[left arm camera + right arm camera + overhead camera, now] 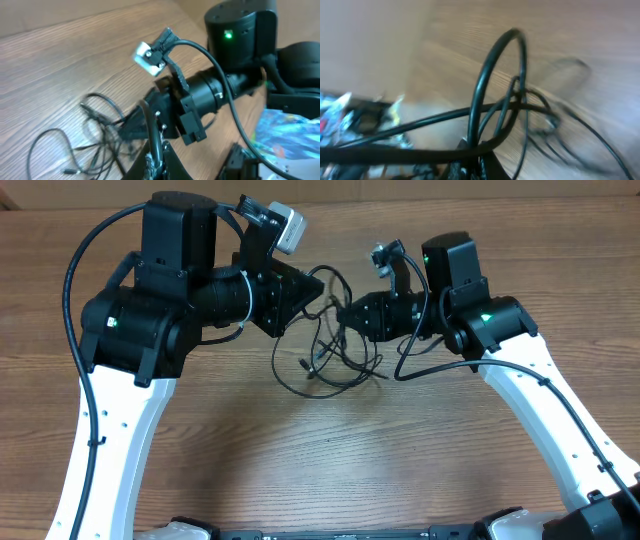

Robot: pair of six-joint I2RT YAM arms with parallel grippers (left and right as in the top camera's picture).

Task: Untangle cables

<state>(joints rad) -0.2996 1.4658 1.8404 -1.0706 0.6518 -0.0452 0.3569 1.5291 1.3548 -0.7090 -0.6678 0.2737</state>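
Left gripper [318,307] and right gripper [343,313] are both pinching narrow on cables [335,358], starting the separating step. Next is probably pulling apart gently, avoiding tightening knots.

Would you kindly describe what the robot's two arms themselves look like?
Both the left arm and the right arm have white lower links, bulky black joint housings with green lights, and black wires running along them. A pale grey camera sits on the left wrist.

Desk [330,450]: brown wood-grain top. Shiny sheet [282,137], crinkled, blue and multicoloured, at lower right of left wrist view, partly hidden. What it is cannot be told.
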